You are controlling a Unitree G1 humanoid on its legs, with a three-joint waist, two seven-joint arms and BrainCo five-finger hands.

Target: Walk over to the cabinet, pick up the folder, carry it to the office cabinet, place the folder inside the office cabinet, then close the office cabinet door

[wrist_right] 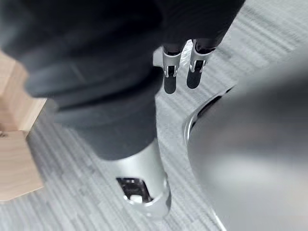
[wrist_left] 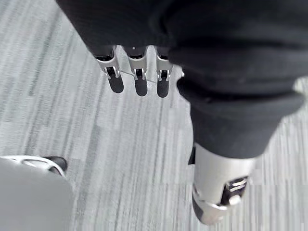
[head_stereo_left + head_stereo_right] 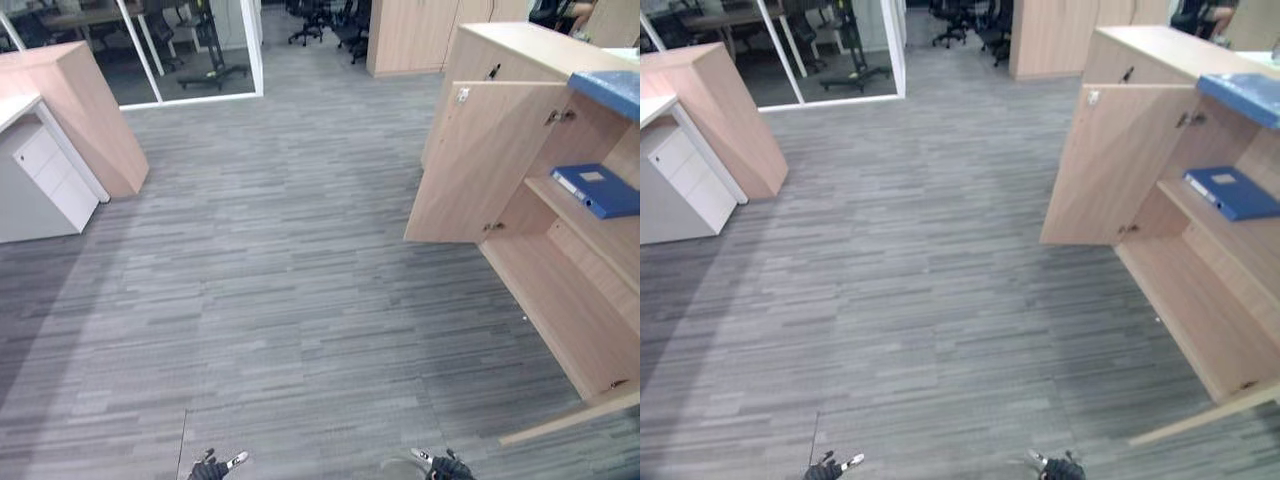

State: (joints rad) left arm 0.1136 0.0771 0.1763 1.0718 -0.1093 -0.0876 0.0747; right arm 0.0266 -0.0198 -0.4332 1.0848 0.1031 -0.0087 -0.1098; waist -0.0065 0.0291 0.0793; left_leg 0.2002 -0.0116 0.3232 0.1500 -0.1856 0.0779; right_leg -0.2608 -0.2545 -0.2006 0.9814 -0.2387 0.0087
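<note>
A blue folder point(image 3: 597, 190) lies flat on the middle shelf of the open light-wood office cabinet point(image 3: 575, 300) at the right. Its far door point(image 3: 480, 165) stands swung wide towards me, and the near door's edge point(image 3: 570, 420) shows at the lower right. Both hands hang low at my sides, well short of the cabinet. My left hand point(image 3: 210, 467) has straight fingers point(image 2: 139, 77) over the carpet and holds nothing. My right hand point(image 3: 445, 467) also has straight fingers point(image 1: 173, 72) and is empty.
A second blue item point(image 3: 612, 90) lies on the cabinet's top. A wood counter point(image 3: 85, 110) and a white drawer unit point(image 3: 45, 180) stand at the left. A glass partition point(image 3: 190, 50), office chairs point(image 3: 310, 20) and tall wood cabinets point(image 3: 410, 35) are at the back. Grey carpet point(image 3: 280, 280) lies between.
</note>
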